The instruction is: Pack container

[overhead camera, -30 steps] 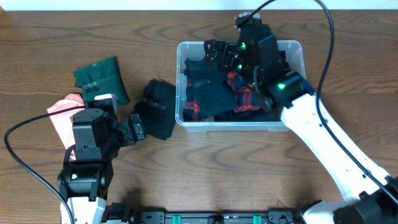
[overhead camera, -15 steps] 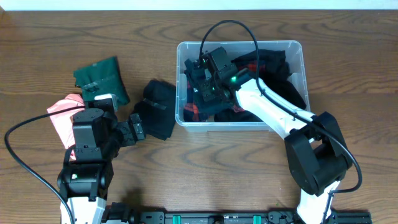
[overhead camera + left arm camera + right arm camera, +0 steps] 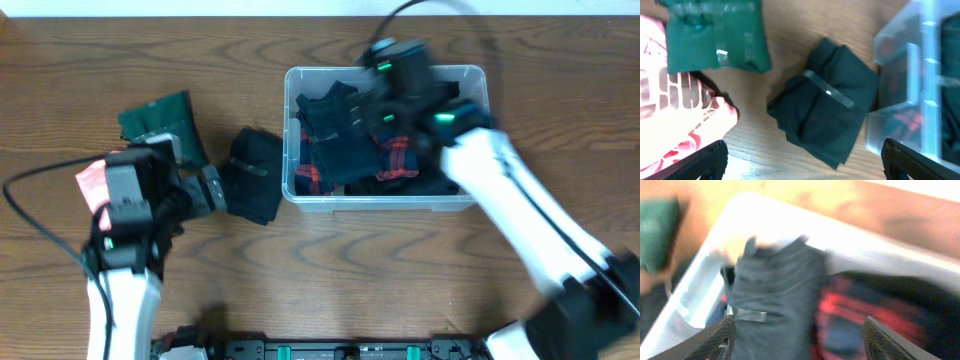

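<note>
The clear plastic container [image 3: 380, 203] stands right of centre and holds dark navy, black and red plaid clothes [image 3: 345, 140]. It also shows in the right wrist view [image 3: 705, 270] and at the right edge of the left wrist view [image 3: 920, 75]. My right gripper [image 3: 800, 340] is open and empty above the clothes in the container's left half; in the overhead view [image 3: 385, 95] it is blurred. My left gripper [image 3: 800, 167] is open and empty, just left of a folded black garment [image 3: 252, 175] on the table, also seen in the left wrist view [image 3: 827, 102].
A folded dark green garment [image 3: 160, 122] lies at the left, and shows in the left wrist view [image 3: 715, 35]. A pink and white printed garment [image 3: 675, 115] lies under my left arm, seen from overhead [image 3: 92, 180]. The wooden table [image 3: 330, 270] extends to the front.
My right arm has swung from the container's left side to above its middle, blurred by motion. My left arm has moved up and toward the black garment.
</note>
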`<state>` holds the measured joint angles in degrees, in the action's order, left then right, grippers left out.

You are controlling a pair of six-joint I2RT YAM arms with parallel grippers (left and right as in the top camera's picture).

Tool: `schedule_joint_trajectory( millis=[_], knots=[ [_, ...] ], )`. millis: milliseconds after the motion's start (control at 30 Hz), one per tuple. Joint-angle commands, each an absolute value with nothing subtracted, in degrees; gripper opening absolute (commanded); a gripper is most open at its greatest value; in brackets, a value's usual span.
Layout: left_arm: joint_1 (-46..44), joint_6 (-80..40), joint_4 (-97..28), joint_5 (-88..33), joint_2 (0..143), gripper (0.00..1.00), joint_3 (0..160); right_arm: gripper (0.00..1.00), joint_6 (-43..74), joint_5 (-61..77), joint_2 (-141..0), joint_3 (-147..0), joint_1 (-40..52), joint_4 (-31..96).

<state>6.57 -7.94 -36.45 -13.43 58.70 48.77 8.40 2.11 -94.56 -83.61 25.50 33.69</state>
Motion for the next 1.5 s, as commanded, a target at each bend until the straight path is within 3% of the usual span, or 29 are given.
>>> schedule_joint_trajectory(
  millis=[0,133,400,633,833,967,1033,1267,1467],
  knots=[
    [11.4,-8.1,-36.1,-23.9,68.2,0.98,52.2,0.8,6.5,0.9,-88.1,-84.6,22.1,36.4],
    [12.5,-7.6,-33.0,-34.6,80.0,0.98,53.4,0.8,6.5,0.9,-86.5,-84.6,19.7,40.2],
    [11.4,-7.6,-30.5,-35.6,96.8,0.98,53.4,0.79,6.5,0.7,-87.1,-84.6,19.1,43.2],
    [11.2,-7.6,-28.8,-35.6,100.9,0.98,53.5,0.77,6.6,0.7,-87.1,-84.6,19.1,43.6],
    [9.6,-7.6,-27.4,-35.6,100.8,0.7,53.5,0.75,6.5,0.6,-87.1,-84.6,19.1,44.6],
    [9.0,-7.6,-26.7,-35.6,100.7,0.34,53.5,0.74,6.4,0.6,-86.8,-84.6,19.1,45.7],
    [9.1,-7.6,-26.9,-35.6,100.1,0.24,53.5,0.74,5.3,0.5,-86.5,-84.6,19.1,46.1],
    [9.3,-7.6,-31.9,-35.4,87.9,0.09,56.7,0.72,6.9,-10.3,-83.9,-84.6,18.5,47.7],
    [8.7,-7.9,-38.2,-35.4,72.1,0.06,64.3,0.75,8.3,-17.1,-80.1,-84.6,11.6,50.8]
  ],
)
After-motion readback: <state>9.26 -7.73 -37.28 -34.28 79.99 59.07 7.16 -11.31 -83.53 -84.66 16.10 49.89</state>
